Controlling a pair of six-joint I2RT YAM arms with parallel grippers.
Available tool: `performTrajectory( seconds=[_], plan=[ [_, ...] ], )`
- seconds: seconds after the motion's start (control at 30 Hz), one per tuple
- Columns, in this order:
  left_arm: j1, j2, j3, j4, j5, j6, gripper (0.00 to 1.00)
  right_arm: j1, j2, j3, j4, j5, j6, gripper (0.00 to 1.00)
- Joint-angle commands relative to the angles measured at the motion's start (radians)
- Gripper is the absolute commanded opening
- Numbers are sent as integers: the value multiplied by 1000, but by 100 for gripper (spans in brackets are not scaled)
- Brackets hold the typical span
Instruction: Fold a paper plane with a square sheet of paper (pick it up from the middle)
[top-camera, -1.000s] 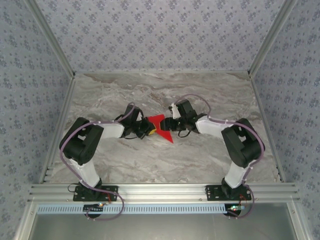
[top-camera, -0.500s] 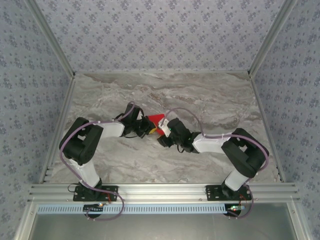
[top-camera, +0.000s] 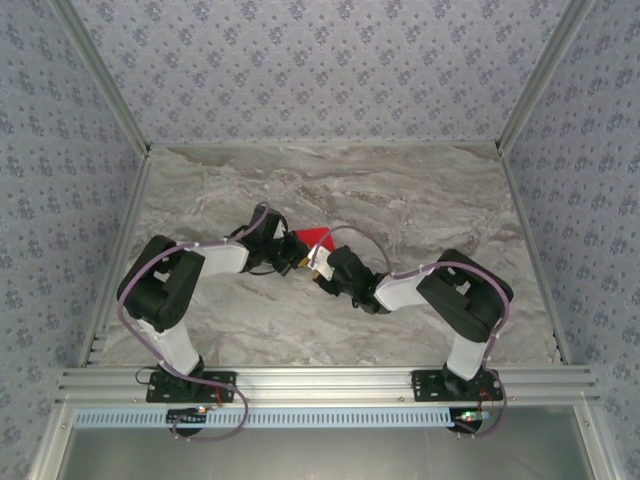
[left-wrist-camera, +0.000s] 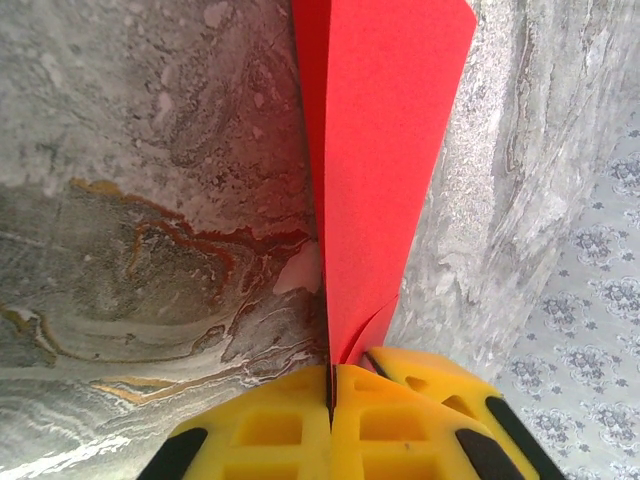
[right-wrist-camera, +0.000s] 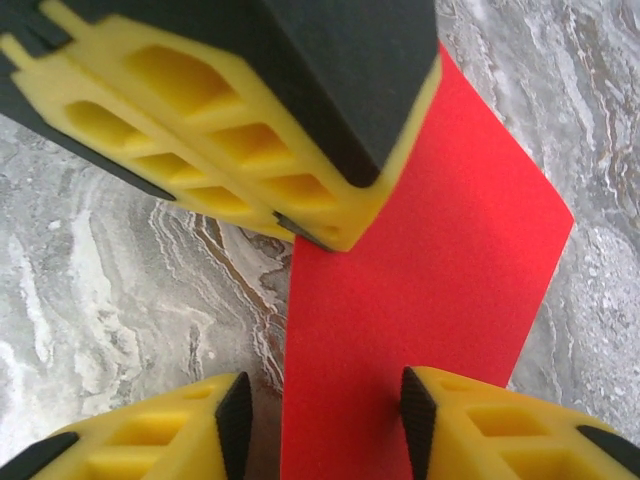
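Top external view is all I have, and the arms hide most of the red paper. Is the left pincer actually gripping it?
Observer: Yes. The left wrist view shows the left pincer shut on the paper, with one end pinched between its yellow fingers.
Operator: And the right pincer?
Observer: Open. In the right wrist view the right pincer has its fingers apart, with a strip of paper showing between them. It is not clamped on anything.
Operator: Is the paper one flat layer?
Observer: No. The left wrist view shows it folded, with two layers meeting along a crease that runs away from the left pincer, above the table.
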Motion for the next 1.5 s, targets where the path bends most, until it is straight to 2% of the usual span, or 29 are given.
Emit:
performTrajectory(
  seconds=[0.0, 0.13, 0.33, 0.47, 0.6, 0.87, 0.93, 1.17, 1.47],
  plan=[
    [-7, -33, 22, -19, -1, -15, 5, 15, 18, 5, 50, 24, -49, 44],
    [-8, -34, 20, -19, -3, -17, 5, 19, 29, 3, 57, 41, -53, 38],
    [-6, -45, 16, -24, -2, -14, 6, 19, 29, 7, 56, 53, -44, 18],
    [6, -70, 17, -50, -7, 2, 11, 16, 14, 3, 51, 45, -28, 8],
    [61, -119, -1, -81, -6, 26, 22, -4, -19, 2, 14, -27, 23, 0],
    [178, -288, -62, -162, -53, 93, 48, -104, -89, 18, -84, -333, 243, 0],
    [187, -320, -85, -153, -59, 104, 50, -123, -84, 28, -100, -396, 293, 0],
    [166, -350, -210, 45, -8, 84, 49, -177, -45, 54, -87, -576, 460, 0],
    [53, -269, -257, 241, -1, 74, 39, -245, 8, 56, 6, -751, 668, 0]
  ],
)
